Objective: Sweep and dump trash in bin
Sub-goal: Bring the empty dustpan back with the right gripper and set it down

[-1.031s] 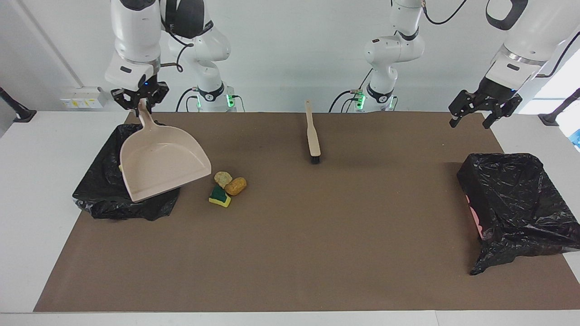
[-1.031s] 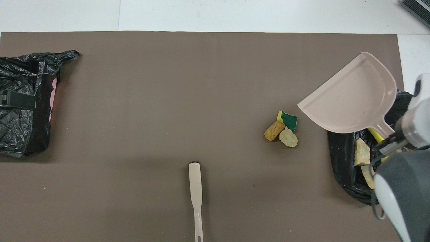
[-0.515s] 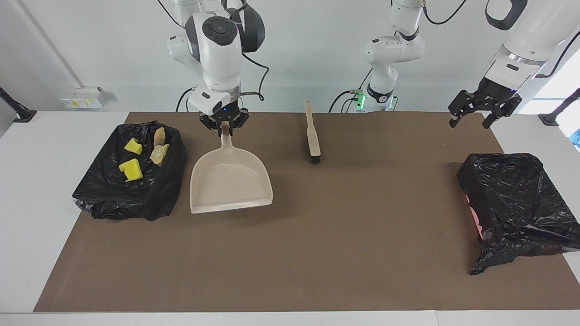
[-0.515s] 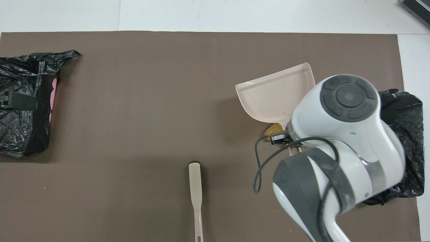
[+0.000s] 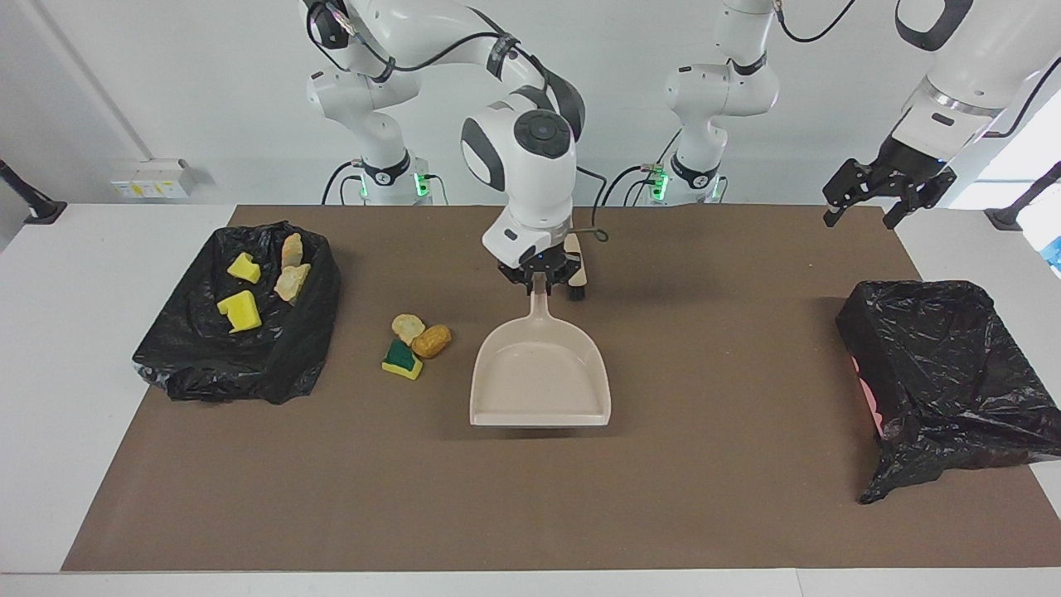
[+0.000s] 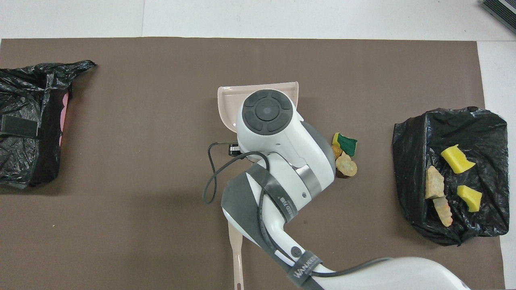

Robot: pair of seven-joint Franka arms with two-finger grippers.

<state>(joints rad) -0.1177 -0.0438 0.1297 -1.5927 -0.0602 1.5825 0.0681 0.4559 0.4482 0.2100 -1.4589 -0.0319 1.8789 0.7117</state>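
Brown matting carries three loose trash bits [image 5: 414, 343] between the bin [image 5: 178, 373] and the empty dustpan [image 5: 540, 383], whose handle the right gripper [image 5: 539, 280] clamps; set askew, its lip could ride over them, while the left gripper [image 5: 887, 192] waits spread.

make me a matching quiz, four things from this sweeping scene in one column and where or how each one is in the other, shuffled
1. beige plastic dustpan
2. green-topped yellow sponge piece
3. yellow sponge chunks
4. left hand

a. open, waiting above the mat's corner
b. in the black-lined bin
c. on the brown mat beside two tan lumps
d. held by its handle in the right hand

Pairs: 1-d, 2-c, 3-b, 4-a
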